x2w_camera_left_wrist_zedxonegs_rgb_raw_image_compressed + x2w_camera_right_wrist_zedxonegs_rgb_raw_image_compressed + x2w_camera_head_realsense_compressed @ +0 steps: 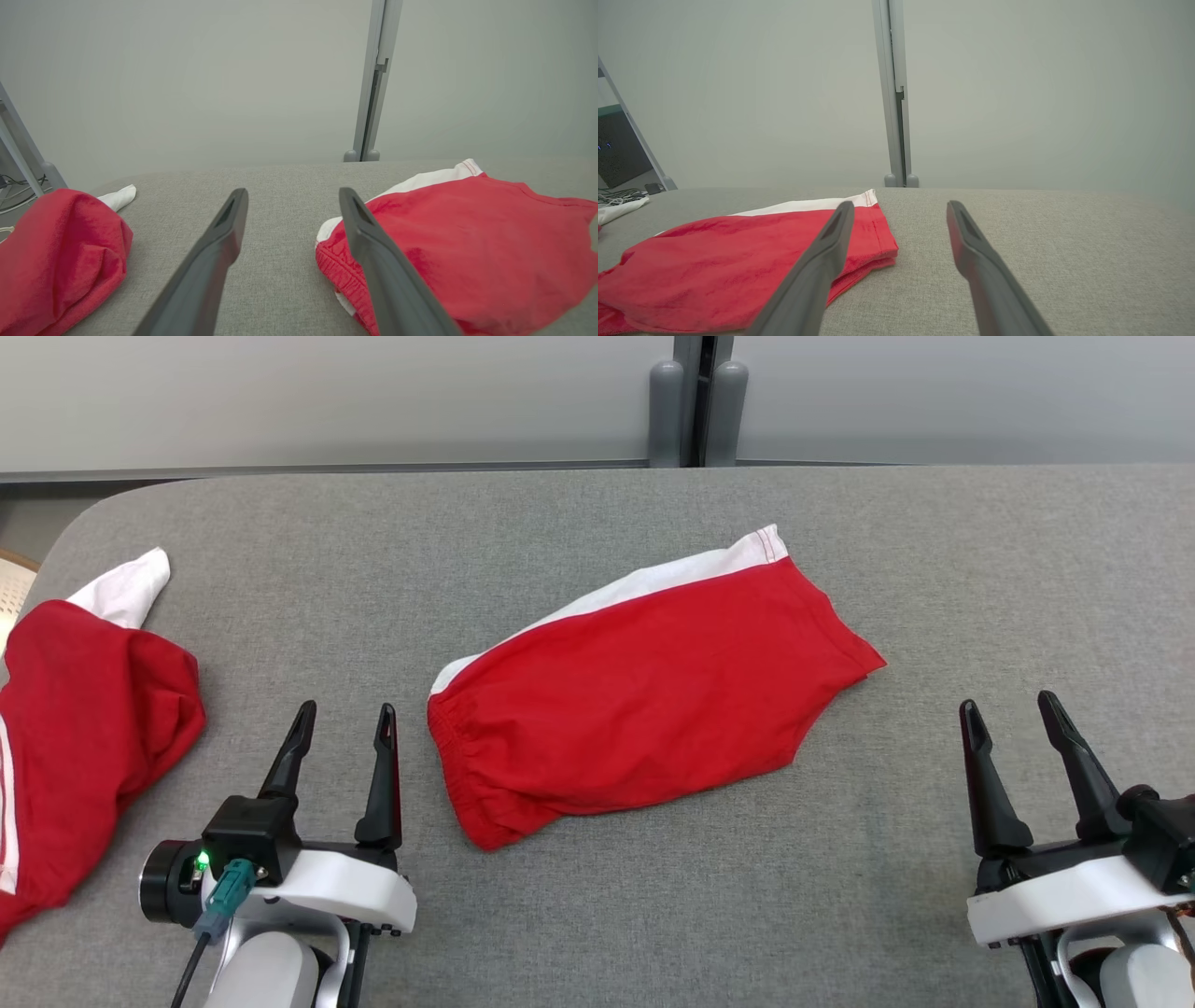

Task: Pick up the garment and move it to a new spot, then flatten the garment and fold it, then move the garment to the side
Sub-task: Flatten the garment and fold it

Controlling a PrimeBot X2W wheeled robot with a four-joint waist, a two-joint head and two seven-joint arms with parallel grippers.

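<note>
**Shorts partly folded, move aside pending**

The red shorts [644,700] are seen lying flat, apparently folded in half, on the grey table [597,915]. They are placed just right of the left pincer [346,707] and well left of the right pincer [1006,700]. Both pincers are held wide and empty. Folding is judged not yet done and the move to the side is left, though the fold layers are not clearly resolved. Counted: two pincers, two red garments, one table. The second red garment [89,728] is bunched left of the left pincer.
</note>
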